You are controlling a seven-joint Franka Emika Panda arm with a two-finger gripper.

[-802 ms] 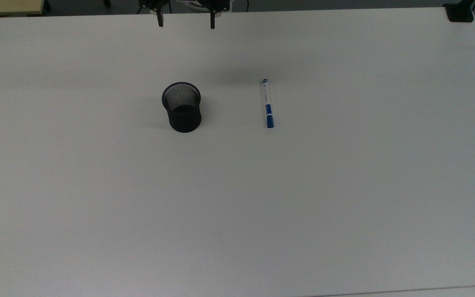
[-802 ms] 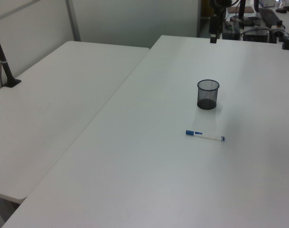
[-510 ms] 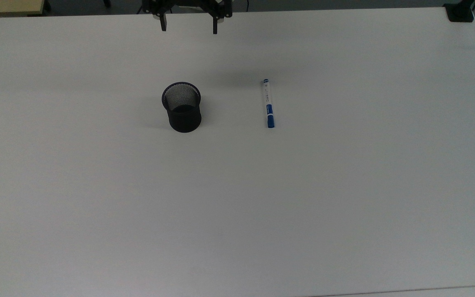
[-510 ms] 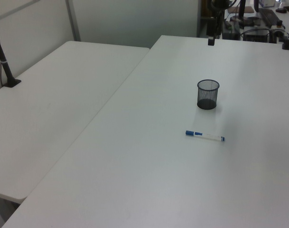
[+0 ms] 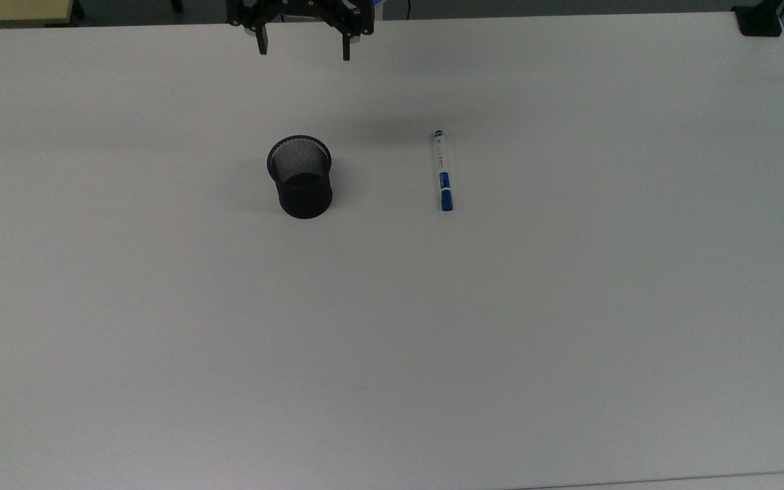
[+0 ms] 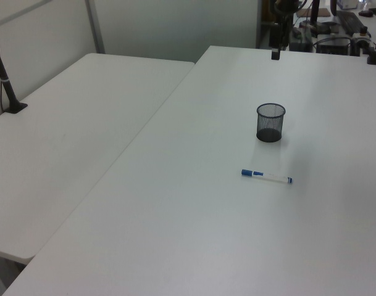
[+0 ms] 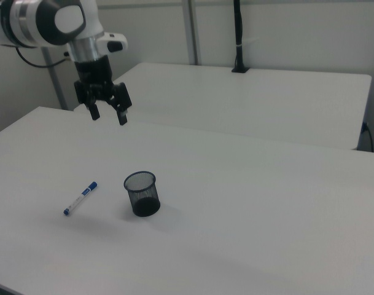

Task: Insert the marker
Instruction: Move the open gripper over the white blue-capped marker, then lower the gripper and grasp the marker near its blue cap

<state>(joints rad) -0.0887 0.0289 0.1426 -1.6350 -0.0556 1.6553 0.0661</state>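
Observation:
The marker [image 5: 442,170] lies flat on the white table [image 5: 433,327], white barrel with its blue cap toward the top view's bottom; it also lies in the left view [image 6: 266,177] and the right view [image 7: 80,198]. A black mesh cup [image 5: 300,176] stands upright and apart from it, to the top view's left [image 6: 270,122] [image 7: 141,193]. My gripper [image 5: 303,51] hangs open and empty high above the table's far edge, well away from both [image 7: 109,115] [image 6: 275,54].
A second white table [image 6: 64,135] adjoins along the left view's left. A black clamp post [image 6: 4,80] stands on it. A black clamp [image 5: 759,20] sits at the top view's upper right corner. Equipment [image 6: 336,24] crowds the area behind the arm.
The gripper has barely moved, with its fingers still spread. Marker and cup have not moved.

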